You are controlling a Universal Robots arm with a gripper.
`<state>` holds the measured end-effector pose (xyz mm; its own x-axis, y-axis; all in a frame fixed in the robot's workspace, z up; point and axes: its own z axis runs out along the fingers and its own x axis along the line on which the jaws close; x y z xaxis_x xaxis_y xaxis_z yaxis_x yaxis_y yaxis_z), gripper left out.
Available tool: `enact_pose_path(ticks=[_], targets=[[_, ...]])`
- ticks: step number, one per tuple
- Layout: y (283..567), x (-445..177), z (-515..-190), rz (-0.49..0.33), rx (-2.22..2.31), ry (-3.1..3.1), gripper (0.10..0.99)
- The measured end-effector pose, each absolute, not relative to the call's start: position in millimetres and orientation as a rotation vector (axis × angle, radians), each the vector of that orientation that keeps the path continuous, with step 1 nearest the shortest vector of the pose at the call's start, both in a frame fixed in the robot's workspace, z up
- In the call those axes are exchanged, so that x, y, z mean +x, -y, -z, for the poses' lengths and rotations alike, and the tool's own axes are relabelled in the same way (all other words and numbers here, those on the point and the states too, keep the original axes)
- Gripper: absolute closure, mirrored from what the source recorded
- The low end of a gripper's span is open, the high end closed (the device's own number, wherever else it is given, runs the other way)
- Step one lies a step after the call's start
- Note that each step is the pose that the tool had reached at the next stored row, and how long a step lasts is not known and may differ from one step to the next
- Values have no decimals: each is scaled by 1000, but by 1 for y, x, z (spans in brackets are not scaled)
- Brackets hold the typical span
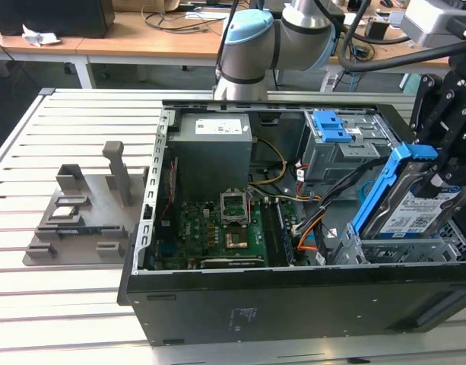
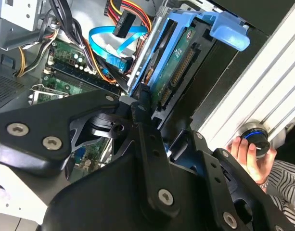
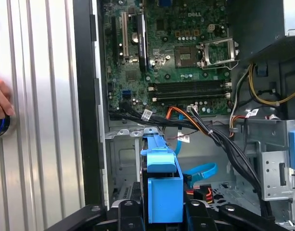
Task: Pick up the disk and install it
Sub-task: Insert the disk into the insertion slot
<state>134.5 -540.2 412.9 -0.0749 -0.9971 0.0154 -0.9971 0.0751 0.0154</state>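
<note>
Blue-framed, the disk [image 1: 415,205] is standing tilted at the exterior view's right, and we are noting the gripper [image 3: 159,211] clenching it, presumably to steer it into the drive cage [image 1: 400,249].

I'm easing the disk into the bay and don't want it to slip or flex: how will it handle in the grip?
The disk looks like a rigid metal slab in a blue plastic frame, so it probably won't bend. The gripper holds it tilted on edge above the drive cage, so it might pivot if bumped. The frame's smooth plastic could be somewhat slippery.
</note>
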Motion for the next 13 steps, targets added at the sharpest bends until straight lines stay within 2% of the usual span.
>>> enact_pose_path(ticks=[13], targets=[[540,135,-387,1,2122,2287,722]])
